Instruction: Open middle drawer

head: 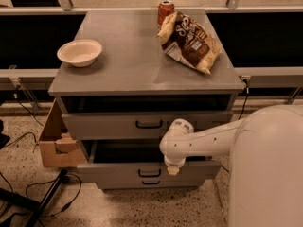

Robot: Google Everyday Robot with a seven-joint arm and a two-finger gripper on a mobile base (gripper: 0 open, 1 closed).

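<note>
Plainly, the middle drawer (109,171) stands well out from the grey bench (132,70). Its front sits further forward than the fronts above and below it, and a dark, shadowed interior shows behind its top edge. Its small black bar handle (149,173) lies at the centre of the front.

Just right of that handle, the pincer (173,170) points downward at the drawer's front, its pale tip over the upper part of the panel. Whether it is open or closed, I cannot tell, but it has hold of nothing. The white arm (208,141) runs in from the right, from the robot's large rounded body (270,169), and bends down at a round wrist joint in front of the gap above the drawer.

Above, the top drawer (104,125) is out a little way, with a dark slot between it and the bench top. Below, only a thin strip of the bottom drawer (118,184) shows.

On the bench top, a white bowl (79,52) sits near the left edge. A brown snack bag (189,41) lies at the back right, and a red can (165,11) stands upright just behind it.

An open cardboard box (53,143) rests against the bench's left side, and black cables (42,186) trail over the speckled floor.
</note>
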